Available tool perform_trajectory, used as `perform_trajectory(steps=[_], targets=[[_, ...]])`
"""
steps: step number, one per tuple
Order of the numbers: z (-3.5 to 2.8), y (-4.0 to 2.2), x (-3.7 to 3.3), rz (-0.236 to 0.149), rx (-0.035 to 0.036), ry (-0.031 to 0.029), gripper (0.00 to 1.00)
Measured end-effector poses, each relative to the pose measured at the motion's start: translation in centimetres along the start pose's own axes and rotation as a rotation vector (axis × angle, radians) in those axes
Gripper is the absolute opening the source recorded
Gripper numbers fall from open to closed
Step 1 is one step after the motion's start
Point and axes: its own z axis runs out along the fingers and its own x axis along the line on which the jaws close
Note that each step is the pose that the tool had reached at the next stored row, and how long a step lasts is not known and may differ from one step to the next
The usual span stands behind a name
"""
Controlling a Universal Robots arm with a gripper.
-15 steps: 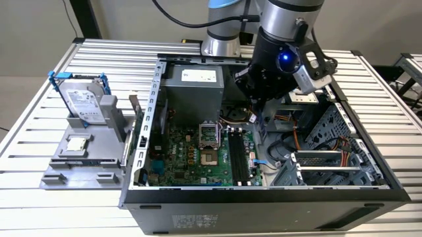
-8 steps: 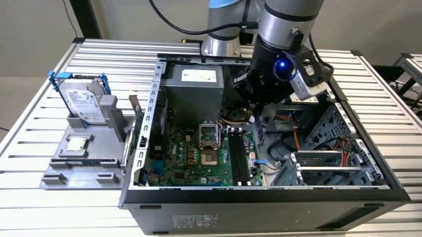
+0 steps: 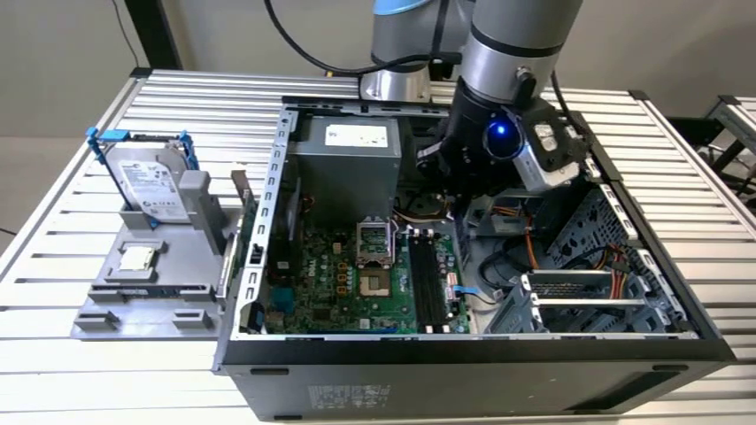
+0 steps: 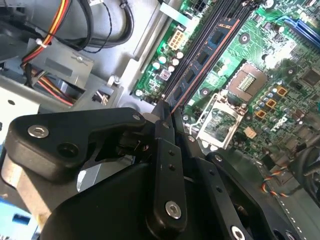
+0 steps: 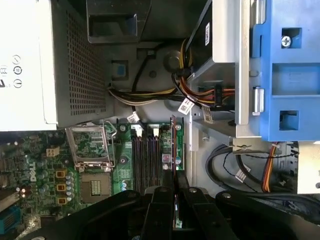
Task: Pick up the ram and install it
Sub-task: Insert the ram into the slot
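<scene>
Slatted metal counter (image 3: 119, 372), with an open computer case (image 3: 473, 367) lying on its side on it. Inside are a green motherboard (image 3: 343, 279), a grey power supply (image 3: 354, 159) and cable bundles by the drive cage. A hard drive (image 3: 148, 181) in a blue frame stands on a grey holder outside the case, toward the exterior view's left, well apart from my work.

My end effector (image 5: 174, 184) is down inside the case, fingers clamped together on the ram (image 5: 173, 145). In both wrist views the stick stands on edge, pinched near its middle, the rest reaching out on each side of my fingertips. It runs lengthwise along the bank of long black slots (image 5: 147, 160), at the side of the bank away from the processor socket (image 5: 92, 150). I can't tell if its lower edge touches a slot.

Step in hand, as I judge it, is lining up and seating.

- Keep the stick parallel to its slot with no twist. The second wrist view shows its length well for that check.
- The grip is near the middle, so a push could tip either end up. Press straight down and evenly.
- I can't tell if the slot's end latches are open, so that needs checking.
- Go gently, because a skewed stick could jam or flex the board.
- Loose cables lie near, so keep the wrist clear of them.
</scene>
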Motion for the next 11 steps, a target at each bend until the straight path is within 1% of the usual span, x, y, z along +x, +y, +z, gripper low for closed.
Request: perform_trajectory(steps=[5, 8, 11], targets=[[0.91, -0.10, 0.01, 0.000, -0.0002, -0.0003, 0.00], [1.45, -0.50, 0.01, 0.000, -0.0023, -0.0002, 0.00], [1.99, -0.70, 0.03, 0.000, -0.0025, -0.0007, 0.00]])
